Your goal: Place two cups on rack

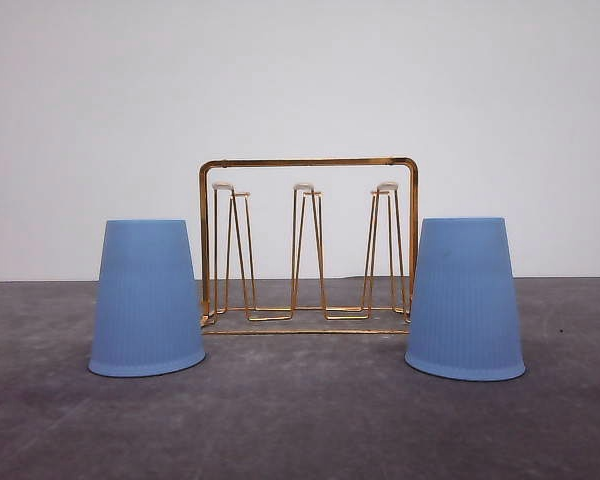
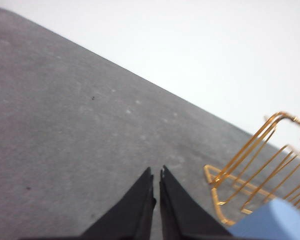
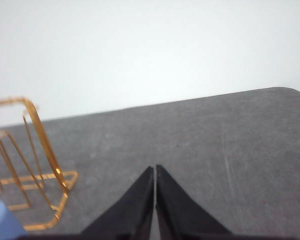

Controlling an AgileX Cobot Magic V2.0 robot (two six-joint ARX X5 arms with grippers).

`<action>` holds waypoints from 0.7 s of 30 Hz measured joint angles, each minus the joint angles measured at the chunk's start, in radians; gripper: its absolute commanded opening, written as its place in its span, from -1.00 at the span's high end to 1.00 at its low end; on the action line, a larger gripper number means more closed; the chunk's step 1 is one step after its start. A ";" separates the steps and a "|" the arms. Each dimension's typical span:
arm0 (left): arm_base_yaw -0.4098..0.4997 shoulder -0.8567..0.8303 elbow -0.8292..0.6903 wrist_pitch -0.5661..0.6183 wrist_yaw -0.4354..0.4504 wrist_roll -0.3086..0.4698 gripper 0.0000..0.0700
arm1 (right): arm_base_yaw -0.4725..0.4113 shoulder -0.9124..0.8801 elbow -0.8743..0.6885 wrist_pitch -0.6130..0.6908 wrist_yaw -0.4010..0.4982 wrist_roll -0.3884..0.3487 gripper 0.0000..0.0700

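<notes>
Two light blue cups stand upside down on the grey table, one on the left (image 1: pixel 146 300) and one on the right (image 1: pixel 465 299). Between and behind them stands the gold wire rack (image 1: pixel 365 318) with white-tipped pegs, all bare. In the left wrist view my left gripper (image 2: pixel 156 173) is shut with nothing in it, above bare table; the rack (image 2: pixel 255 165) and a corner of a cup (image 2: pixel 277 222) lie off to its side. My right gripper (image 3: pixel 155 170) is also shut and empty, with the rack (image 3: pixel 37 165) and a sliver of cup (image 3: pixel 1 222) beside it.
The dark grey table (image 1: pixel 300 420) runs back to a plain white wall (image 1: pixel 300 80). Open tabletop lies in front of the cups and to both outer sides of them.
</notes>
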 measured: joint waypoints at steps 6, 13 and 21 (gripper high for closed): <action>0.000 0.045 0.236 -0.193 0.000 -0.027 0.99 | 0.000 0.042 0.253 -0.225 -0.053 0.025 1.00; 0.000 0.232 0.525 -0.593 0.061 0.039 0.99 | 0.000 0.206 0.542 -0.594 -0.107 0.018 1.00; 0.000 0.409 0.623 -0.761 0.264 0.164 0.99 | 0.000 0.406 0.615 -0.689 -0.284 -0.074 1.00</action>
